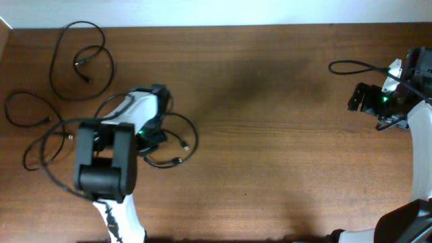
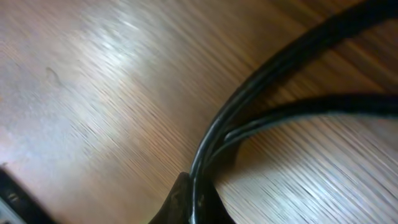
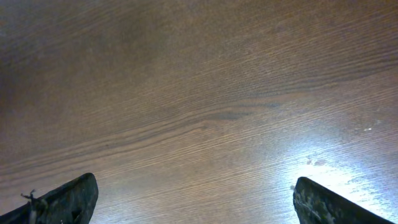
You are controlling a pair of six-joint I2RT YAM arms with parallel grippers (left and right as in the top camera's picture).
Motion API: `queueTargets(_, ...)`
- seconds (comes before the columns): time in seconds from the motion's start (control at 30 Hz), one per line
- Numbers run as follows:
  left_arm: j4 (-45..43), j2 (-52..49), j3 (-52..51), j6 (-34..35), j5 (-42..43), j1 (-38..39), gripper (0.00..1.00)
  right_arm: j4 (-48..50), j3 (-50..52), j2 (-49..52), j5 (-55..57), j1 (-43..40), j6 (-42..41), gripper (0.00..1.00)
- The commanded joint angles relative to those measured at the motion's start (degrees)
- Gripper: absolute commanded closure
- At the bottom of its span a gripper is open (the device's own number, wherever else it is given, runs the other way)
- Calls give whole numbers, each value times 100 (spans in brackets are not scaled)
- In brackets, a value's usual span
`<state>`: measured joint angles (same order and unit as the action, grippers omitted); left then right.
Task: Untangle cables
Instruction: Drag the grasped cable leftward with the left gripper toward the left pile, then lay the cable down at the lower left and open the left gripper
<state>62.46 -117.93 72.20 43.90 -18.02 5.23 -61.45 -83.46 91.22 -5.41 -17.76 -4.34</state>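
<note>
Three thin black cables lie on the left half of the wooden table. One loop (image 1: 86, 77) sits at the far left back, and a second (image 1: 47, 120) trails along the left edge and under my left arm. The third (image 1: 194, 138) curls just right of my left gripper (image 1: 150, 138), its plug ends beside it. In the left wrist view my left gripper (image 2: 193, 205) is shut on strands of this cable (image 2: 261, 93), low over the wood. My right gripper (image 1: 364, 101) hangs open at the far right, apart from all the cables. Only bare wood shows between its fingertips (image 3: 68, 202).
A thicker black cord (image 1: 351, 65) belonging to the right arm loops over the table at the back right. The left arm's body (image 1: 108, 158) covers part of the cables beneath it. The table's back edge (image 1: 216, 25) runs along the top.
</note>
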Motion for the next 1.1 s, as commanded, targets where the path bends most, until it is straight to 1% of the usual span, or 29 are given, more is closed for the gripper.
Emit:
queueTargets(0.0, -1403, -922, -1266, -249, 1443, -704, 100, 4, -72, -74, -13, -31, -39, 1)
queueTargets(0.03, -1790, -922, -1537, -289, 1698, -916, 100, 4, -72, -74, -15, -31, -39, 1)
queueTargets(0.07, -1978, -922, -1696, -286, 1770, -1054, 100, 4, -72, -74, -13, -31, -39, 1)
queueTargets(0.17, -2450, -911, -2116, -385, 1652, -1532, 100, 22, -72, -74, -15, -31, -39, 1)
queueTargets(0.37, -2841, -776, -2212, -407, 1727, -2306, 100, 44, -72, -74, -13, -31, -39, 1)
queueTargets(0.5, -2876, -295, -2212, -323, 1759, -2841, 100, 44, -72, -74, -11, -31, -37, 1)
queueTargets(0.7, -2669, 640, -2212, -326, 1436, -3504, 100, 44, -72, -74, -13, -31, -39, 1)
queueTargets(0.83, -2562, 1281, -2212, -354, 1285, -3589, 100, 44, -72, -74, -13, -31, -39, 1)
queueTargets(0.9, -2463, 1812, -2212, -376, 1132, -3576, 100, 48, -72, -74, -13, -31, -39, 1)
queueTargets(1.07, -2251, 2503, -2208, -374, 852, -3578, 100, 48, -72, -74, -13, -31, -39, 1)
